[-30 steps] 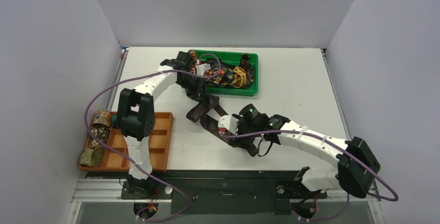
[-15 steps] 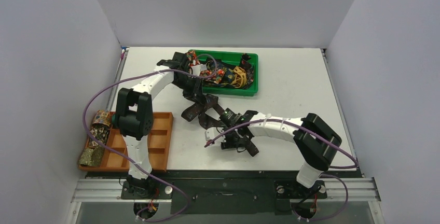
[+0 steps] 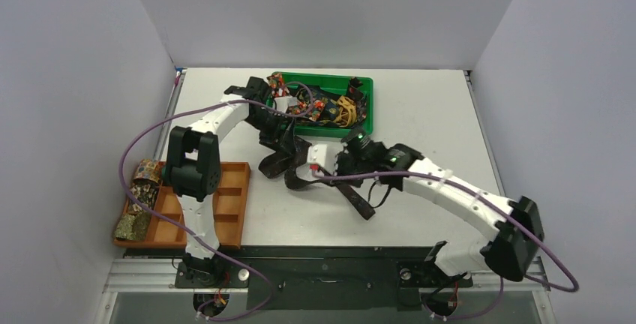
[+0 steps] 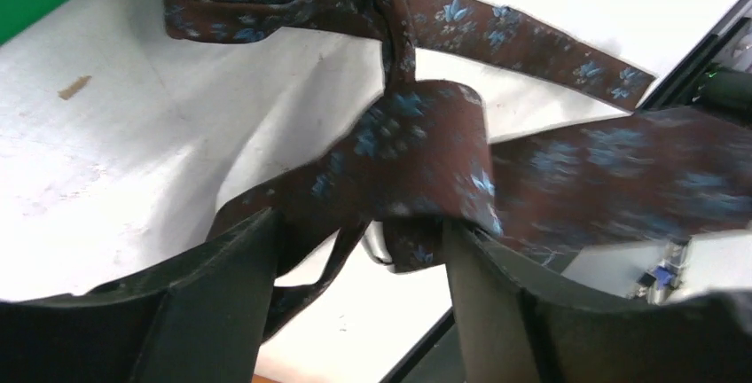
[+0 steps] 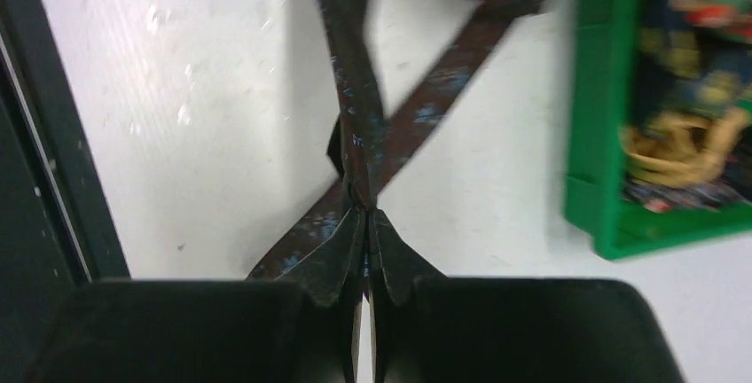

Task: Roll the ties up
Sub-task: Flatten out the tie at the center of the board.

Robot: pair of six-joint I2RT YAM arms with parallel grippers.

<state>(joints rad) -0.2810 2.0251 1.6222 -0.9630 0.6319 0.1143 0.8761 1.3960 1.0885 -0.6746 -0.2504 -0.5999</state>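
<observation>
My left tool (image 4: 359,254) stands about half parted, and a fold of the brown tie (image 4: 426,139) with pale blue flecks sags into the gap between its two fingers (image 4: 232,290). I cannot tell whether either finger presses the cloth. Just beyond that tool the tie bunches into a twisted knot, and one end runs off to its right across the white bench (image 4: 115,135). My right tool (image 5: 365,223) is pinched tight on a narrow stretch of the same tie, which leads straight ahead from its tips with another stretch crossing beneath. The green bin (image 5: 590,135) sits ahead and to the right of this tool, heaped with loose ties (image 5: 687,73). From above, the two tools are near each other with the tie draped between them.
</observation>
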